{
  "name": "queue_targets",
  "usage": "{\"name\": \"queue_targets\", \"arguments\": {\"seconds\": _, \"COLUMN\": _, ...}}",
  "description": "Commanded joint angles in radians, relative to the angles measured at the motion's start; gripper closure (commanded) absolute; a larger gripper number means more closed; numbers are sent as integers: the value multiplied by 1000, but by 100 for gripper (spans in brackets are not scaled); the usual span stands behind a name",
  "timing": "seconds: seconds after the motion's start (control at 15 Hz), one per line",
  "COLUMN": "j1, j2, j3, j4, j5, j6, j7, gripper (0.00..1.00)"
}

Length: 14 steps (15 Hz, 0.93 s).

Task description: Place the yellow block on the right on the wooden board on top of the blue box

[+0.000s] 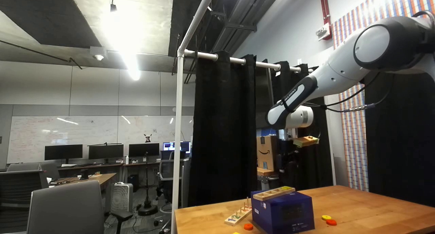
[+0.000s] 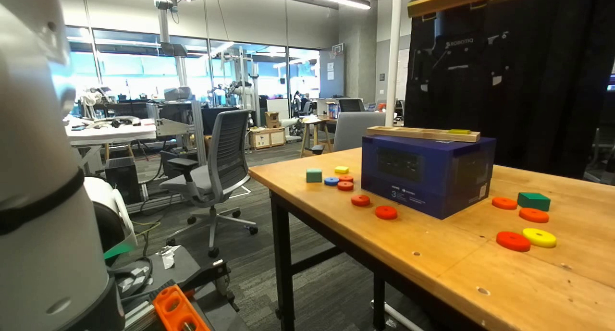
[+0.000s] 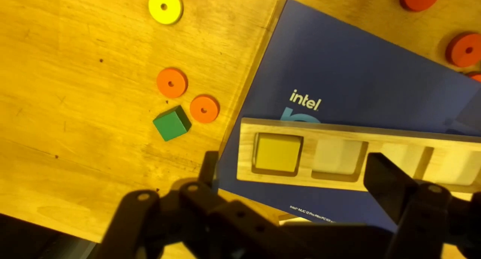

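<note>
The dark blue box stands on the table in both exterior views and fills much of the wrist view. The pale wooden board lies across its top. A yellow block sits in the board's end compartment; it also shows in both exterior views. Another small yellow block lies on the table beside the box. My gripper is open with nothing between its fingers, well above the board in an exterior view.
Orange-red rings, a yellow ring, a blue ring and green blocks lie around the box. A peg board stands beside the box. The wooden table's edge shows.
</note>
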Motion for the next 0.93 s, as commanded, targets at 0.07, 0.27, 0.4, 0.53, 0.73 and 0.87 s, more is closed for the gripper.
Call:
{"name": "queue_targets", "arguments": {"seconds": 0.07, "j1": -3, "j2": -187, "j3": 6, "j4": -140, "j5": 10, "j6": -59, "j7": 82, "gripper": 0}}
{"name": "queue_targets", "arguments": {"seconds": 0.27, "j1": 1, "j2": -311, "j3": 2, "j4": -267, "j5": 20, "j6": -67, "j7": 120, "gripper": 0}}
{"name": "queue_targets", "arguments": {"seconds": 0.4, "j1": 1, "j2": -392, "j3": 0, "j4": -360, "j5": 8, "j6": -55, "j7": 132, "gripper": 0}}
{"name": "queue_targets", "arguments": {"seconds": 0.53, "j1": 0, "j2": -456, "j3": -3, "j4": -431, "j5": -2, "j6": -59, "j7": 139, "gripper": 0}}
{"name": "queue_targets", "arguments": {"seconds": 0.73, "j1": -4, "j2": -540, "j3": -7, "j4": -511, "j5": -18, "j6": -69, "j7": 144, "gripper": 0}}
{"name": "queue_targets", "arguments": {"seconds": 0.87, "j1": -11, "j2": -589, "j3": -6, "j4": -544, "j5": -27, "j6": -83, "j7": 167, "gripper": 0}}
